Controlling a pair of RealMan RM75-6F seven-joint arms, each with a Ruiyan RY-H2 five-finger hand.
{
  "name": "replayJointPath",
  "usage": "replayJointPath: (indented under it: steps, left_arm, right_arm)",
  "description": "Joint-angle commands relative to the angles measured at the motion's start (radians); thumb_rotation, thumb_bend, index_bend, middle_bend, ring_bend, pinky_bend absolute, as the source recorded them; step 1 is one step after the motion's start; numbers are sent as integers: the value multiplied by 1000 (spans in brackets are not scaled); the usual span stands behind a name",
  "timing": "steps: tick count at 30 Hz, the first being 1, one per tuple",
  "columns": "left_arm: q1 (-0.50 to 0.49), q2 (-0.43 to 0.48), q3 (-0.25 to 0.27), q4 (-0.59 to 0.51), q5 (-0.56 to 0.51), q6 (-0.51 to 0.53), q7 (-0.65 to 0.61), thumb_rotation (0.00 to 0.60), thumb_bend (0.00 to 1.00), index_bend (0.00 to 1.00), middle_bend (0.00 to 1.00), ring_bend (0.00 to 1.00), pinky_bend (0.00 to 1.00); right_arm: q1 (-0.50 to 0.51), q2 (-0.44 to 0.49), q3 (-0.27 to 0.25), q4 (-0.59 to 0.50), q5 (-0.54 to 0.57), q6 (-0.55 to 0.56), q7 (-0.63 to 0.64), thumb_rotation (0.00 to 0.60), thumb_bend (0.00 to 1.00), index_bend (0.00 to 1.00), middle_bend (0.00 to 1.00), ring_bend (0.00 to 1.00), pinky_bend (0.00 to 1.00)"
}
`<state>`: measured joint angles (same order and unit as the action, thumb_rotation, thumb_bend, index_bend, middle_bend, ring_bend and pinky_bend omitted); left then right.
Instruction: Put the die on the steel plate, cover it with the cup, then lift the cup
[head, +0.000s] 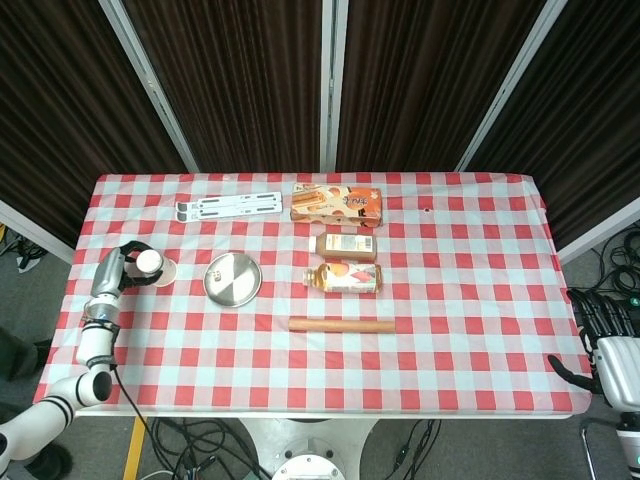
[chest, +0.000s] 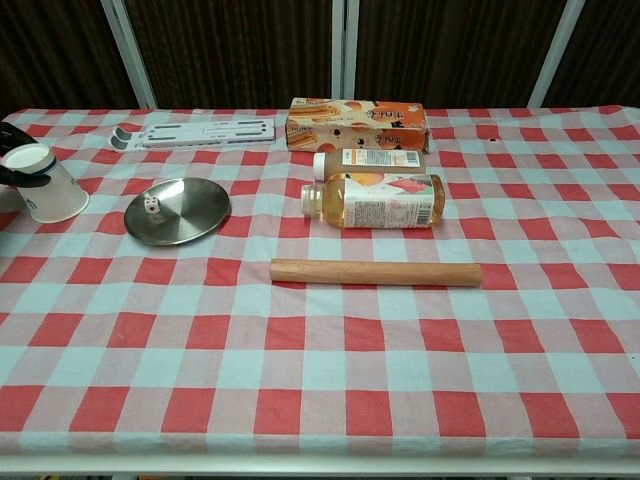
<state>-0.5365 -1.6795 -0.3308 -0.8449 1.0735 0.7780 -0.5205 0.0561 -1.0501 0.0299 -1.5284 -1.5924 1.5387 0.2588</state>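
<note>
Left hand (head: 118, 270) around cup (head: 153, 265), table-edge

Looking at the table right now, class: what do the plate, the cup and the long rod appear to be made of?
The steel plate looks like brushed metal: grey, with a soft sheen and a reflective rim. The cup seems to be paper, matte white with a rolled edge, though thin plastic is possible. The rod looks like unfinished or lightly varnished wood: warm tan, faint grain, dull surface.

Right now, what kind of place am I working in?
Probably a lab or test setup, not a home: dark curtain panels on metal frames wall in the checkered table, and loose cables lie on the floor beneath it.
</note>
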Motion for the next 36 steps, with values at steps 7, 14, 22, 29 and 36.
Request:
replayJointPath:
  steps: [7, 14, 22, 29, 36]
  left_arm:
    - [-10, 75, 0, -237, 70, 76, 49, 600, 320, 538, 480, 277, 344]
    - [-70, 59, 4, -311, 77, 50, 118, 600, 324, 536, 479, 277, 344]
    - [-105, 0, 13, -251, 33, 38, 195, 600, 325, 536, 478, 277, 344]
    - [-109, -22, 16, -216, 11, 29, 204, 600, 325, 536, 478, 277, 344]
    - [-123, -43, 26, -220, 25, 20, 201, 600, 325, 535, 476, 277, 344]
  right_arm:
    - [0, -2, 0, 14, -2, 1, 15, 600, 122, 0, 89, 0, 0]
    - [5, -7, 1, 26, 5, -11, 27, 600, 123, 0, 89, 0, 0]
    - [6, -6, 1, 36, 10, -16, 38, 600, 122, 0, 89, 0, 0]
    - [9, -11, 1, 47, 9, -21, 49, 600, 123, 0, 89, 0, 0]
    - [11, -11, 0, 52, 10, -25, 54, 600, 123, 0, 89, 0, 0]
